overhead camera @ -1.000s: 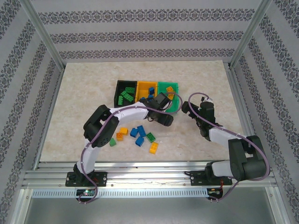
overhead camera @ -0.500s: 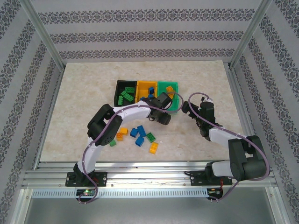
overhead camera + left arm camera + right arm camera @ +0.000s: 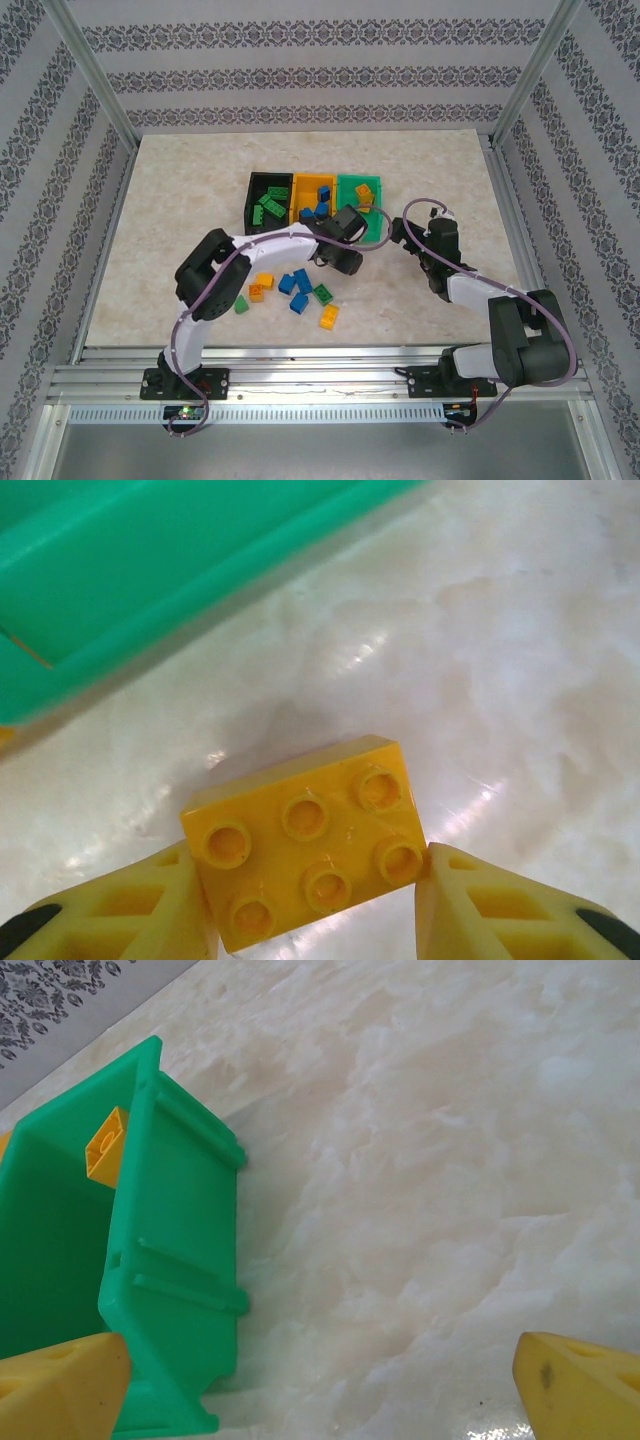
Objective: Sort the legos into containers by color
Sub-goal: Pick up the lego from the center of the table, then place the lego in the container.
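Observation:
In the left wrist view a yellow-orange lego (image 3: 305, 840) with six studs sits between my left gripper's fingers (image 3: 130, 910), which press on both of its ends just in front of the green container (image 3: 150, 570). From above, my left gripper (image 3: 340, 260) is low over the table below the green container (image 3: 375, 228), and the lego it holds is hidden. My right gripper (image 3: 320, 1390) is open over bare table beside the green container (image 3: 170, 1260), which holds a yellow lego (image 3: 105, 1140). The black container (image 3: 252, 197) holds green legos and the yellow-orange container (image 3: 298, 193) holds blue ones.
Loose legos lie near the front of the table: orange (image 3: 260, 287), green (image 3: 241, 305), blue (image 3: 296, 286), another green (image 3: 322, 293) and yellow (image 3: 329, 317). The right arm (image 3: 450, 270) lies right of the containers. Metal frame posts stand at the table's corners.
My left gripper has closed on the yellow-orange lego and shifted slightly toward the near side, away from the green container. The right arm has stayed put.

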